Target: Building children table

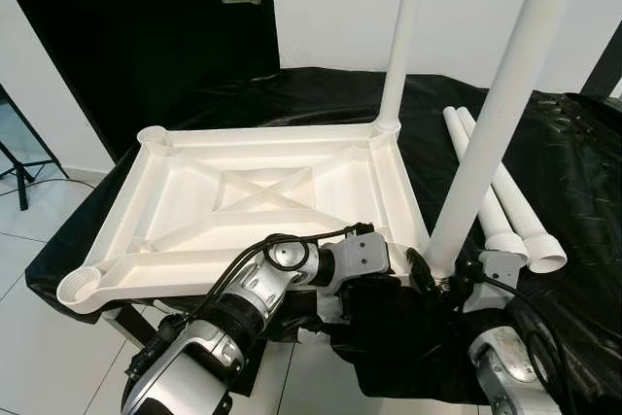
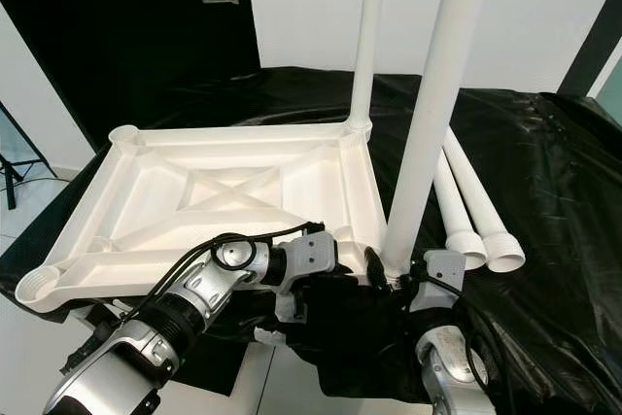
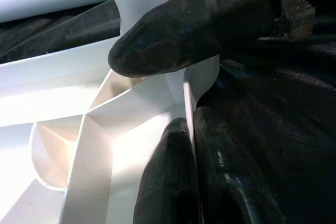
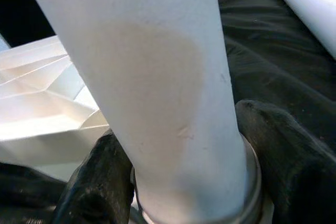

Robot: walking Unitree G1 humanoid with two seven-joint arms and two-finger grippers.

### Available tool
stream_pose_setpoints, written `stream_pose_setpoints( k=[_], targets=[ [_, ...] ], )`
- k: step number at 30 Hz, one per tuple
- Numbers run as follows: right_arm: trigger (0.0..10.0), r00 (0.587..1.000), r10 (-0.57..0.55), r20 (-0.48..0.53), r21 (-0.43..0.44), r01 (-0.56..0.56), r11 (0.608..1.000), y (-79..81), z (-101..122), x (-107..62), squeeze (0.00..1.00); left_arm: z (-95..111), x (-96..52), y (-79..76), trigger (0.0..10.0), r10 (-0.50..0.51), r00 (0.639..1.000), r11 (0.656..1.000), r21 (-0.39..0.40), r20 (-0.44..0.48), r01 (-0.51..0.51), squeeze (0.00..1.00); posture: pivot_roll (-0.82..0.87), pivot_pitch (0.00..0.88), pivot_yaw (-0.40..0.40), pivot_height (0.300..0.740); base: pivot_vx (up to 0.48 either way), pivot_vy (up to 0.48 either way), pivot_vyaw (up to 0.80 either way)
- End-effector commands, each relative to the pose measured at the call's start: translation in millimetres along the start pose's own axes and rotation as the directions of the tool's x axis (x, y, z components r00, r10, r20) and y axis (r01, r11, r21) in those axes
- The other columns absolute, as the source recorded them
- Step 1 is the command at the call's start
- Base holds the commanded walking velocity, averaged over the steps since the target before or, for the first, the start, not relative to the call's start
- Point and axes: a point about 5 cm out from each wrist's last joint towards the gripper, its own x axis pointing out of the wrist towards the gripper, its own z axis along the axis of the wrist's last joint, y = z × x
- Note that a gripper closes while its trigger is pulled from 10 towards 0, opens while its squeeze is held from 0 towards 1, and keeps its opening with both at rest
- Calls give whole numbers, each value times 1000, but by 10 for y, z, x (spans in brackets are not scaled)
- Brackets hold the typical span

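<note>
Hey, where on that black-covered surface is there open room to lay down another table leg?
The black cover lies bare to the right of the two loose legs, and along the far edge behind the upturned tabletop. The near right corner is crowded: the left hand grips the tabletop rim there and the right hand clasps the standing leg.

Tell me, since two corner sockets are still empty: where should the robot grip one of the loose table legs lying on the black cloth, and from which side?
Probably mid-shaft on the nearer loose leg, coming from above. It lies flat on the black cloth against the second loose leg, so sideways access is blocked there. The round tube suits a pinch across its width, and the flared end near the robot stays free for a socket.
</note>
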Motion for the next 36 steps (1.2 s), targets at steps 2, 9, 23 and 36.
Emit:
stream_pose_setpoints(
  k=[2, 9, 23, 36],
  targets=[
    [0, 986, -165, 6, -21, 165, 986, -265, 29, 17, 0, -546, 17, -402, 10000, -169, 973, 971, -193, -154, 139, 0, 159, 0, -1, 740, 0, 0, 0],
    [10000, 998, 65, -2, 3, -65, 998, -93, 58, 126, 1000, -529, 46, -412, 10000, -167, 975, 971, -194, -146, 138, 0, 165, 0, -16, 740, 0, 0, 0],
    [10000, 782, 595, -186, 33, -600, 799, -62, 81, 102, 0, -522, 57, -414, 10000, -154, 978, 971, -204, -137, 125, 0, 164, 0, -27, 740, 0, 0, 0],
    [0, 693, 661, -288, 83, -670, 738, -96, -42, -7, 0, -510, 54, -412, 10000, -158, 978, 971, -199, -135, 130, 0, 161, 0, -17, 740, 0, 0, 0]
  ],
)
